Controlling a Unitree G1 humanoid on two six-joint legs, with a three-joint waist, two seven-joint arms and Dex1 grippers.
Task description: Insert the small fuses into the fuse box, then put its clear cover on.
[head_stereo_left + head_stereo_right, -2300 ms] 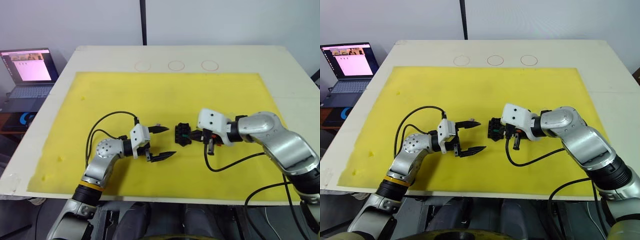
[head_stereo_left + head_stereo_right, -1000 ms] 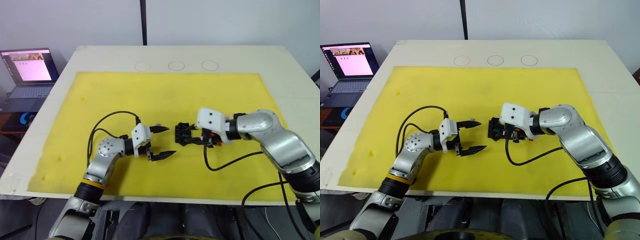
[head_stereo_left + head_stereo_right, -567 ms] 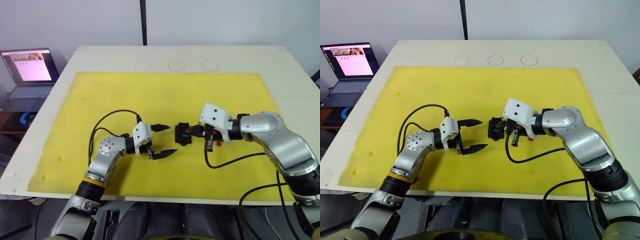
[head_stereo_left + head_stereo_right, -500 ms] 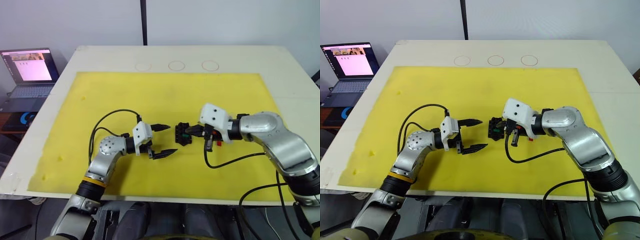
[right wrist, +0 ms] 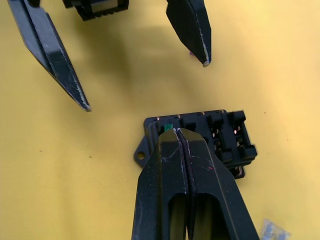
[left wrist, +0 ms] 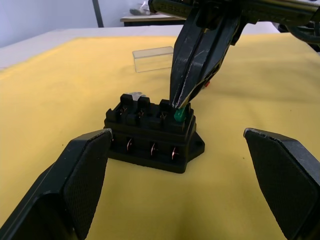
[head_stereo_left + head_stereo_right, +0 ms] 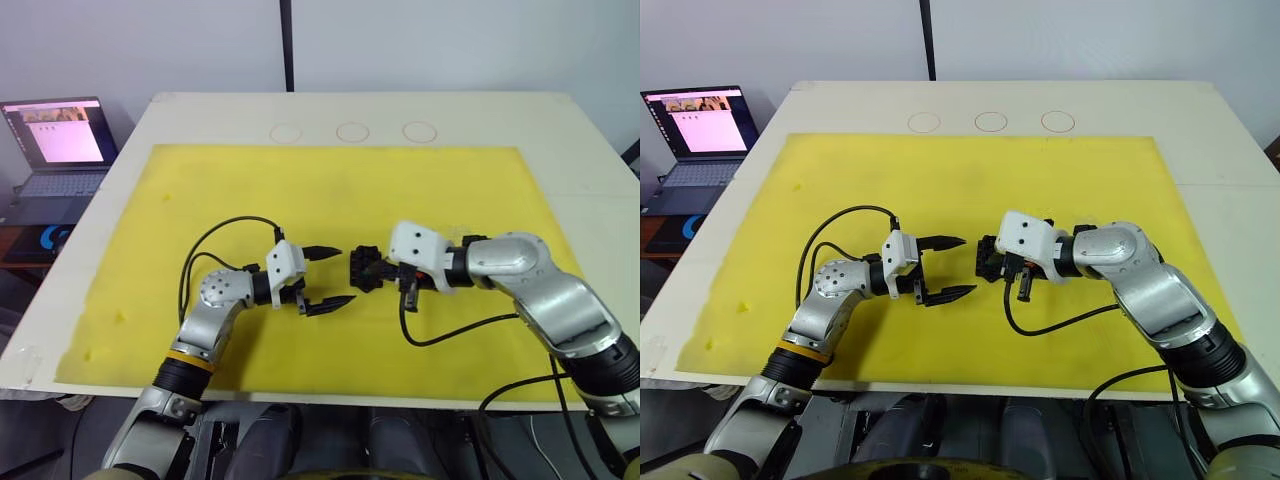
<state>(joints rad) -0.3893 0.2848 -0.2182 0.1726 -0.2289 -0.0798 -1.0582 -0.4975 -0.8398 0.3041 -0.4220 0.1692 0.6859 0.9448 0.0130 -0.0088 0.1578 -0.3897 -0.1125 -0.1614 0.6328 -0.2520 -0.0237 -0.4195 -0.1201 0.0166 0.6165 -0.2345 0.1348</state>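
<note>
Centrally on a yellow mat (image 7: pixel 330 190) covering a pale table (image 7: pixel 560 130): small black fuse box (image 6: pixel 152 135), lying flat with slot rows facing up. Right gripper (image 5: pixel 176 131) reaching in from the robot's right, two black fingers pressed together and pushing down on a tiny green fuse (image 6: pixel 179 114), tips touching the top of the box at one end slot. Green fuse partly seated in that slot, just under the fingertips. Left gripper (image 7: pixel 326 275) hovering just beside the box on the opposite side, fingers spread wide apart, gripping nothing and pointing toward the box without touching it. Clear cover (image 6: pixel 153 58) resting on the mat behind the box, apart from it, as seen from the left wrist. Small red fuse (image 6: pixel 206 84) lying on the mat near the cover, mostly hidden behind the right gripper's fingers. Further off, three faint circles (image 7: pixel 352 131) marked on the table's far edge, and an open laptop (image 7: pixel 55 145) with a lit screen beyond the table's left side.
</note>
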